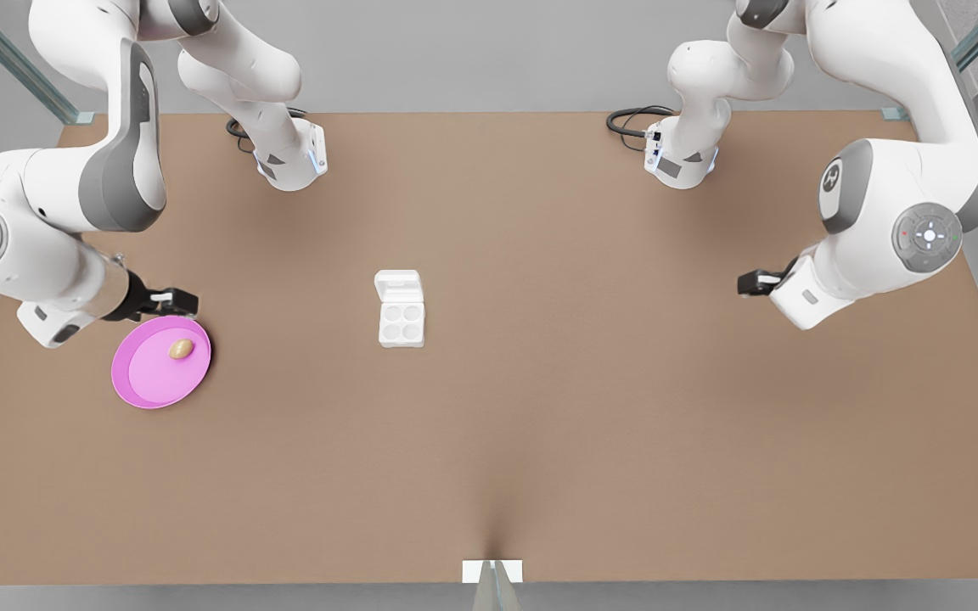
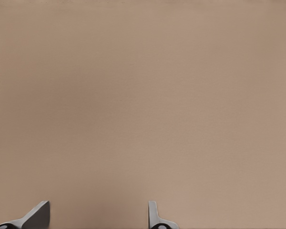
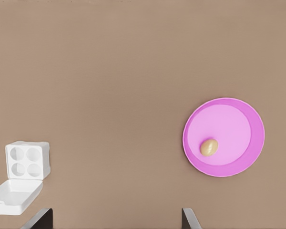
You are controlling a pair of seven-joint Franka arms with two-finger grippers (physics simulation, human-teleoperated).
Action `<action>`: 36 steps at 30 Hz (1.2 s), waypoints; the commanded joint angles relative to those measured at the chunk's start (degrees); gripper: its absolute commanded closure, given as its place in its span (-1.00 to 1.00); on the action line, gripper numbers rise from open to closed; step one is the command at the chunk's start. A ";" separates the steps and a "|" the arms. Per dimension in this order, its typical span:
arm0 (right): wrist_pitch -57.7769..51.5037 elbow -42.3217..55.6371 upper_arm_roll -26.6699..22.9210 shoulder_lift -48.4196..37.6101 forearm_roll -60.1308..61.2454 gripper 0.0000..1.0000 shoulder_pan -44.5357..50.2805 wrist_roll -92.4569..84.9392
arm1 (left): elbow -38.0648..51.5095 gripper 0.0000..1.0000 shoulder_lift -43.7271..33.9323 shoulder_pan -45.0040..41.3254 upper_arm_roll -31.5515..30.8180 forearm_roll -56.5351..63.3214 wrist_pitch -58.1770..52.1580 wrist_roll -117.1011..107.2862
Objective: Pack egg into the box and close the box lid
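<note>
The tan egg [image 1: 181, 349] [image 3: 209, 147] lies on a round pink plate [image 1: 143, 378] [image 3: 238, 119] at the front view's left. The white box [image 1: 401, 323] [image 3: 27, 160] sits mid-table with its four cups empty. The box lid [image 1: 398, 285] [image 3: 14, 196] is swung open and stands tilted up on the far side of the tray. My right gripper [image 1: 186, 299] [image 3: 115, 220] is open, above the plate's far edge and apart from the egg. My left gripper [image 1: 744, 283] [image 2: 97, 218] waits open over bare table at the front view's right.
The brown table [image 1: 591, 407] stretches wide around the box and plate. Both arm bases [image 1: 289, 161] [image 1: 680, 157] with their cables stand at the far edge. A small white marker [image 1: 491, 571] sits at the near edge.
</note>
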 commanded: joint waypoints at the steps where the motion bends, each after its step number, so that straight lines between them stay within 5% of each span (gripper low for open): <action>1: 5.61 0.02 0.02 -0.06 -0.03 -1.00 -0.04 0.86 | 0.08 -1.00 0.03 -0.09 0.00 -0.10 4.47 -1.87; 5: 5.61 0.11 -0.06 3.37 0.06 -1.00 -0.92 1.04 | 0.52 -1.00 -1.11 0.08 -0.70 -0.27 3.95 3.23; 10: 6.05 0.11 -0.77 14.44 -0.82 -1.00 -9.43 1.13 | 3.51 -1.00 -12.19 1.23 -0.35 0.17 -12.75 1.03; 17: 33.63 -6.30 -0.68 27.01 -11.72 -1.00 -14.71 -6.87 | 0.61 -1.00 -12.10 1.58 -0.35 0.43 -10.91 0.94; 23: 53.50 -36.19 2.75 8.03 -12.60 -1.00 -20.25 -7.05 | 0.52 -1.00 -11.92 1.76 -0.44 0.43 -10.91 1.03; 25: 61.76 -41.38 2.66 8.20 -12.78 -1.00 -21.75 -6.87 | 0.52 -1.00 -11.84 1.76 -0.35 0.43 -10.91 1.12; 36: 68.27 -44.81 2.75 11.28 -17.35 -1.00 -25.79 -7.14 | 0.17 -1.00 -11.66 2.19 -0.44 0.43 -10.56 1.38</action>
